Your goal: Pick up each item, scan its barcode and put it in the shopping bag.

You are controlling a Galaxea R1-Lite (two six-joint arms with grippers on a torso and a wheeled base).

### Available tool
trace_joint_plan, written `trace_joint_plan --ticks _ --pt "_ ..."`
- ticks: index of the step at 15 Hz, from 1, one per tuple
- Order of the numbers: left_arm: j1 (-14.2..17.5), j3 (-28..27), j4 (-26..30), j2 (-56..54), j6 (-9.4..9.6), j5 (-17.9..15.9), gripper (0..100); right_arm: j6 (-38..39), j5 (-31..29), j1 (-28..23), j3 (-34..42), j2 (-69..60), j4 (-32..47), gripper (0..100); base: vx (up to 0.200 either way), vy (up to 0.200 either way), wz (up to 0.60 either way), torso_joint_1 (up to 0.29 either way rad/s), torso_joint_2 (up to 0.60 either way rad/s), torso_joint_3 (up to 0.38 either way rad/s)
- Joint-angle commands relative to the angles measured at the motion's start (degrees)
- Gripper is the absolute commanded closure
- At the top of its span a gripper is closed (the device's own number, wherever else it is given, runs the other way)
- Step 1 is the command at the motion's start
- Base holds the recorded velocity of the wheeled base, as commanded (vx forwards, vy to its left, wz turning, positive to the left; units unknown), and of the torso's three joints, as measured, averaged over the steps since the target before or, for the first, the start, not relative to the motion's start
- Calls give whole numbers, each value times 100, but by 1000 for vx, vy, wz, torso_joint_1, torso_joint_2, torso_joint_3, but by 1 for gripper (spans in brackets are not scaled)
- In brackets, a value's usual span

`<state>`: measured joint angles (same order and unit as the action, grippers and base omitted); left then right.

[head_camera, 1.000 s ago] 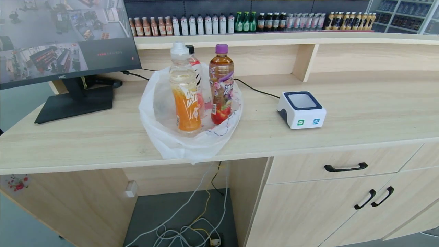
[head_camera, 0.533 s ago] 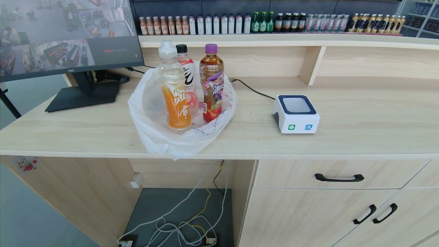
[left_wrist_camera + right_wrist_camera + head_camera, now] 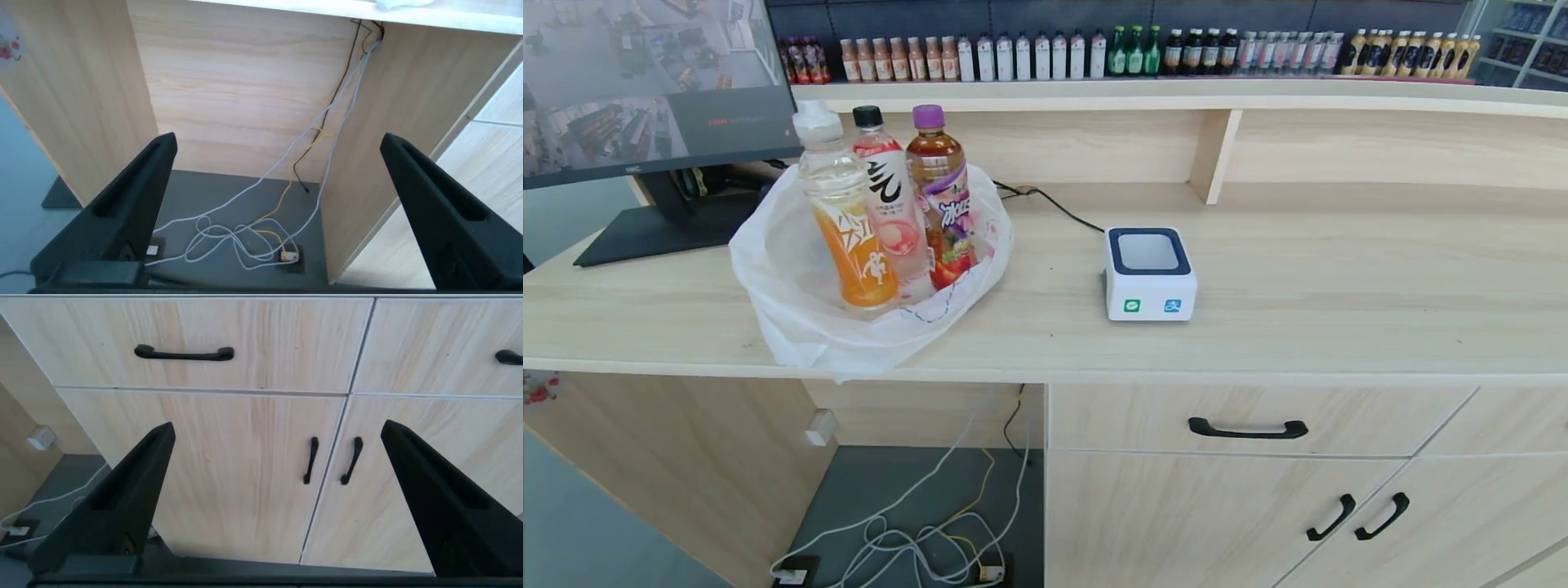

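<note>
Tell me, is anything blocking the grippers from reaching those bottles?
Yes, the counter. Both grippers sit low in front of it: the left gripper faces the bay with cables, and the right gripper faces the cabinet doors. The counter's top lies between them and the three bottles, which stand in the bag.

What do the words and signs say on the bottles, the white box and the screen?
Orange drink bottle with white cap: white label characters, blurred.
Pink-labelled bottle with black cap: black brush characters, blurred.
Brown tea bottle with purple cap: white label characters, blurred.
White box scanner: a green and a blue square sign, no words.
Black monitor: red text and a logo, too small.
Shelf bottles: too small.
</note>
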<state>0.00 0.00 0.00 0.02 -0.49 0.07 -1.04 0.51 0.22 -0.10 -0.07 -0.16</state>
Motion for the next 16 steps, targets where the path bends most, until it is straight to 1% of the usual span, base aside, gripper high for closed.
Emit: trace_joint_plan --ticks 1,2,16 --pt "0 0 0 -2 -4 1 0 -11 2 4 1 7 -2 0 0 -200 0 2 2 2" --pt "0 0 0 -2 5 1 0 -2 2 -4 1 7 -2 0 0 -200 0 2 -2 2" --pt "0 0 0 -2 5 1 0 -11 2 4 1 7 -2 0 0 0 0 0 0 0"
